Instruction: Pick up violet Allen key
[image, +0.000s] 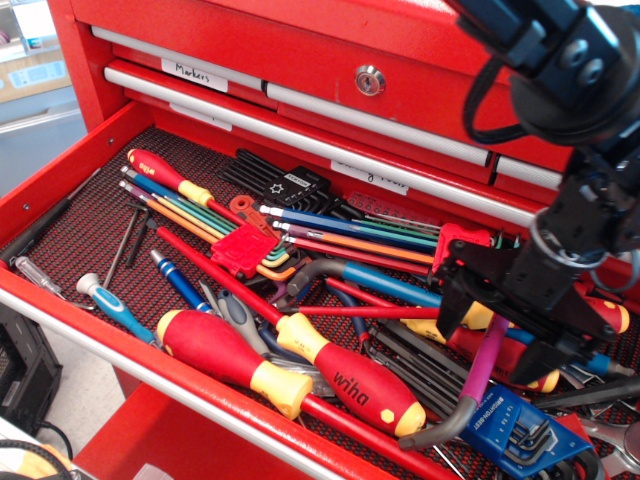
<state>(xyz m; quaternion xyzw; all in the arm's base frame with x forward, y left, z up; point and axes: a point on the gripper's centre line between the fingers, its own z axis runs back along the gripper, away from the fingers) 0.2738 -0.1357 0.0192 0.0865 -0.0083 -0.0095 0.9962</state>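
At the lower right of the frame, the black gripper (500, 340) sits low over the open red tool drawer (60, 190) with its fingers spread to either side of the violet Allen key (480, 375). The key lies tilted among red-and-yellow screwdrivers (345, 375), its grey bent end beside a blue hex-key holder (525, 430). Whether the fingers touch the shaft cannot be told.

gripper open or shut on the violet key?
Open: the gripper fingers straddle the violet Allen key, gaps showing on both sides.
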